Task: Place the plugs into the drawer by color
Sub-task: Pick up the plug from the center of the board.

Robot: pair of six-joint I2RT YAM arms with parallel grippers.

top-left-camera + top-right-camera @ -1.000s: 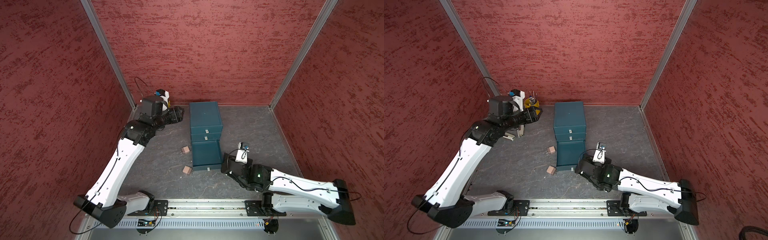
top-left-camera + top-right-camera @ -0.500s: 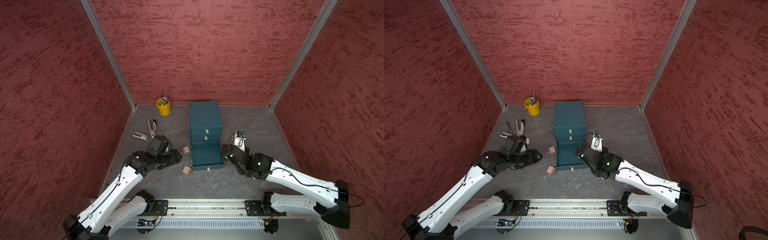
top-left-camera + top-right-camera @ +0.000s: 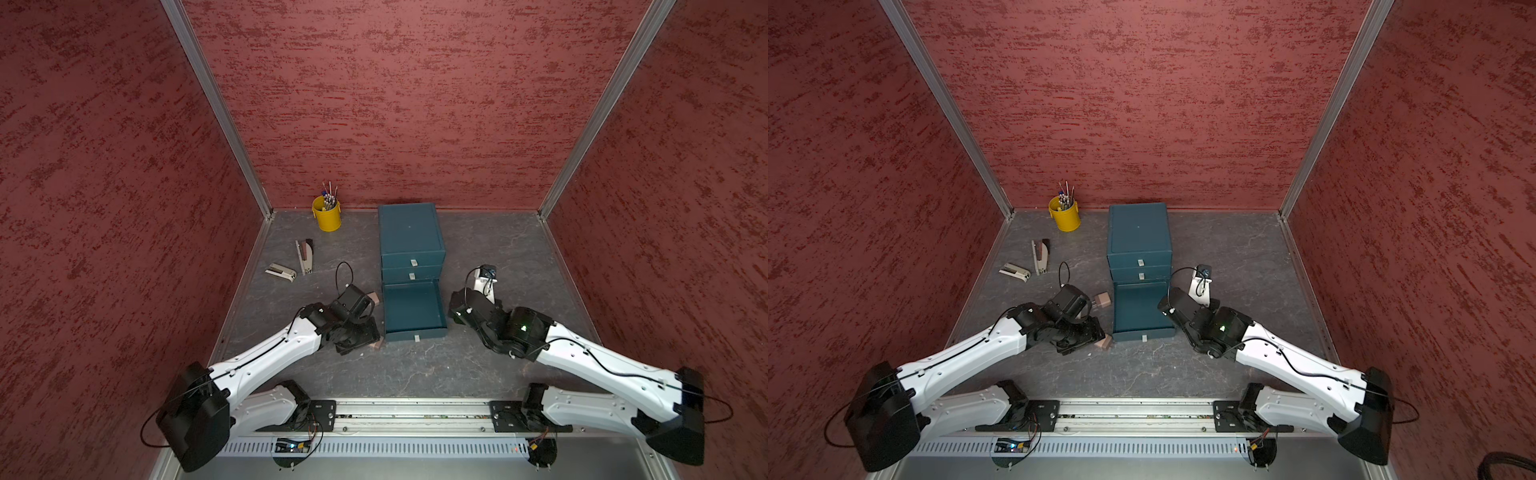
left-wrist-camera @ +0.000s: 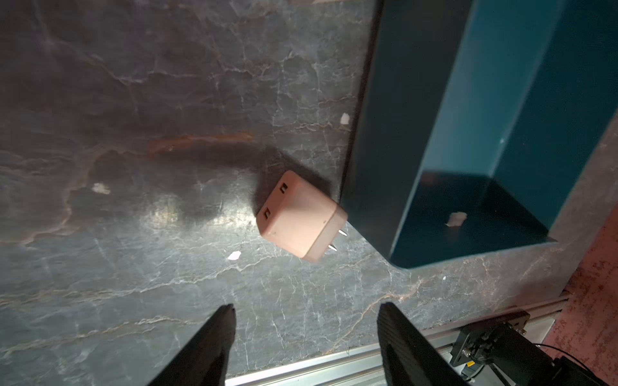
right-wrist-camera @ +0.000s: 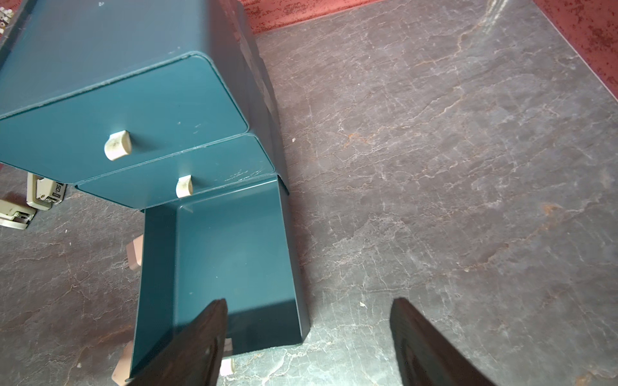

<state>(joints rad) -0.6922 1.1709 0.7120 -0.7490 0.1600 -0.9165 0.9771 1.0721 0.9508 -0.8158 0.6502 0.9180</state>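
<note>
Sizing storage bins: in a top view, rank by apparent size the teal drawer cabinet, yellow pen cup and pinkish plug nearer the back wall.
Largest to smallest:
teal drawer cabinet
yellow pen cup
pinkish plug

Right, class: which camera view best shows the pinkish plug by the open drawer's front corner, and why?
The left wrist view: the pinkish plug is whole, prongs and slots visible, beside the open drawer. In both top views it is a tiny, partly covered sliver. The right wrist view shows only an edge.
</note>
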